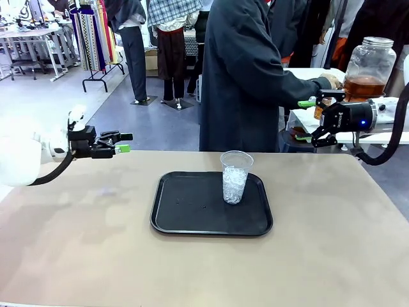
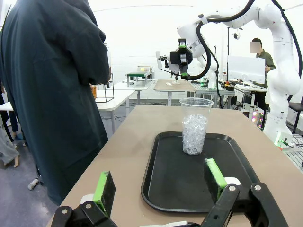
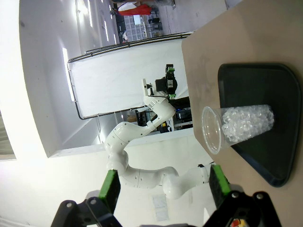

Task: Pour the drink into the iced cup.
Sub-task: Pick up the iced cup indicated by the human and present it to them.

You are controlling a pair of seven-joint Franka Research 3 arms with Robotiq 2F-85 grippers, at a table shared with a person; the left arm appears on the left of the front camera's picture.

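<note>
The iced cup (image 1: 234, 177) stands upright on the right part of a black tray (image 1: 192, 217) in the middle of the tabletop (image 1: 332, 256), ice filling its lower part and no amber in it, so the pour looks not yet begun; the tray presumably sits under it to catch spills. The drink (image 1: 363, 87) is in the upper right of the front view, amber liquid low in a large lidded glass jar (image 1: 377, 57) beyond the tabletop's far edge, well apart from the cup. A person (image 1: 243, 77) in a dark coat stands at the far side turned toward that jar, one hand (image 1: 331, 80) by its base, likely drawing a serving. The right tool (image 1: 307, 120) hangs at the right of the frame near that hand, released, its green-padded fingers spread wide with nothing between them, apparently placed to receive the drink; a small amber patch just behind its fingers is too small to identify. The left tool (image 1: 124, 142) hovers at the left of the frame above the tabletop's far corner, also released and empty, aimed toward the cup but well apart from it, likely parked clear of the pour
</note>
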